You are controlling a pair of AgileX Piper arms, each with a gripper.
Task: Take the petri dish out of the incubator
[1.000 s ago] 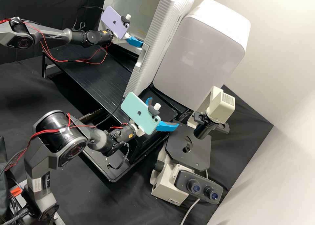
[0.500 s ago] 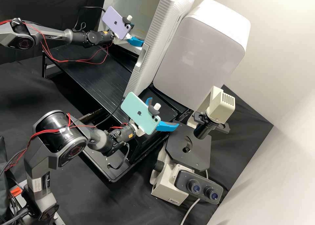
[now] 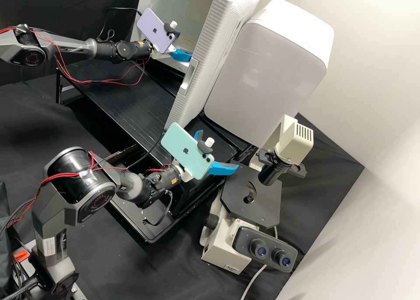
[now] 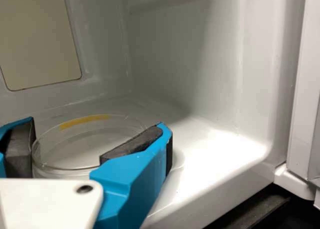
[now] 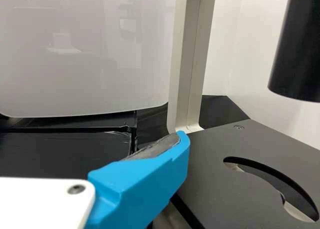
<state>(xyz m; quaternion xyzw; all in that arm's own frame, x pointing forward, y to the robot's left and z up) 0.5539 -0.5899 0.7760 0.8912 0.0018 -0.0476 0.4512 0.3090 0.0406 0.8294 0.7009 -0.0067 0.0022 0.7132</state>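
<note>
The white incubator (image 3: 183,7) is standing open at the far end of the black bench (image 3: 127,103), and the left arm is reaching into its chamber. Compared with a second ago, the left gripper (image 3: 186,55) is sitting a little deeper inside, a small creep forward. The right arm is staying exactly where it was, beside the microscope (image 3: 249,230). That advance likely means the approach is ending and the grasp is the step in hand; the dish is not yet lifted or drawn out.

In the left wrist view, the left gripper is standing wide, its two blue fingers (image 4: 145,164) straddling the clear petri dish (image 4: 80,149), one dark pad on each side. The pads are lying just beside the rim (whether either is truly touching the glass is not clear). The dish is resting flat on the white chamber floor (image 4: 220,149), near the front lip.

The right gripper (image 3: 227,168) is hovering over the microscope's black stage (image 5: 240,159), holding nothing that can be seen; how far open it is cannot be told.
</note>
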